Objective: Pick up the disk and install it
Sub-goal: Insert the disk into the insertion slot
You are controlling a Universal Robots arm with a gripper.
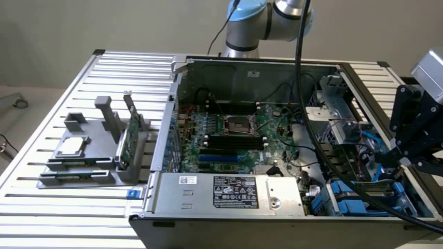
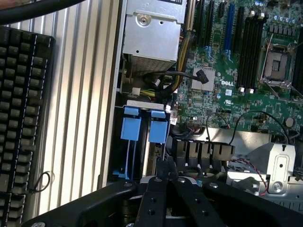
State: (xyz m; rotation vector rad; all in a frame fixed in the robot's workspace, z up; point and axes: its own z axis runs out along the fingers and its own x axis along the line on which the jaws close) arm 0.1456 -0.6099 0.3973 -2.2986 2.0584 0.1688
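The disk's blue carrier frame [image 2: 158, 130] stands on edge in the drive bay at the corner of the open computer case [image 1: 173, 104], beside a second blue frame [image 2: 131, 128]. The flat metal sides of both are hidden in the bay. In the exterior view the blue frames [image 1: 346, 201] show at the case's near right corner. My black gripper [image 2: 165, 166] hangs just above the bay, over the slot of the frame nearer the motherboard. Its fingers are shut, with nothing visible between them. In the exterior view the gripper [image 1: 393, 165] is at the right, over that corner.
A grey holder [image 1: 83, 161] at the exterior view's left carries an upright green circuit card [image 1: 130, 139] and a small silver chip [image 1: 72, 147]. The power supply [image 1: 229, 192], motherboard [image 1: 235, 135] and a thick black cable [image 1: 304, 104] crowd the case. A black keyboard [image 2: 19, 118] lies outside it.
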